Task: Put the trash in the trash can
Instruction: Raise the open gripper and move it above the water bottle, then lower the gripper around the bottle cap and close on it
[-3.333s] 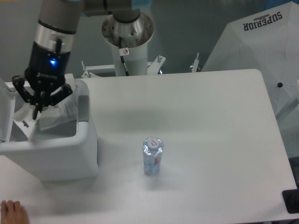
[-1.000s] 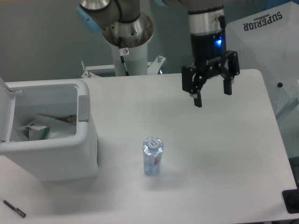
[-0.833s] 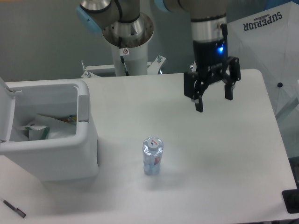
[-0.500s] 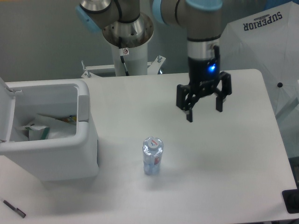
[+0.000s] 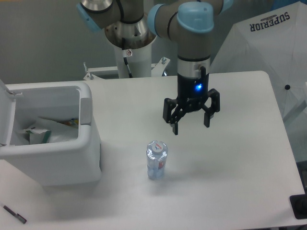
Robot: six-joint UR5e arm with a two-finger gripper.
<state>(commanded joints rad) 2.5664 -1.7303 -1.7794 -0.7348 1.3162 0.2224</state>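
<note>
- the black two-finger gripper [image 5: 191, 128] hangs above the white table [image 5: 230, 163], its fingers spread apart and holding nothing.
- the small clear plastic water bottle with red-white label and white cap [image 5: 157, 160] stands upright on the table, below and to the left of the gripper, not touching it.
- the large boxy white plastic trash can [image 5: 53, 158] stands at the left with its lid up; some trash lies inside.

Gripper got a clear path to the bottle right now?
Probably yes. The gripper is open and empty, up and to the right of the upright bottle, with only bare table between them. The bin sits well off to the left, out of the way.
</note>
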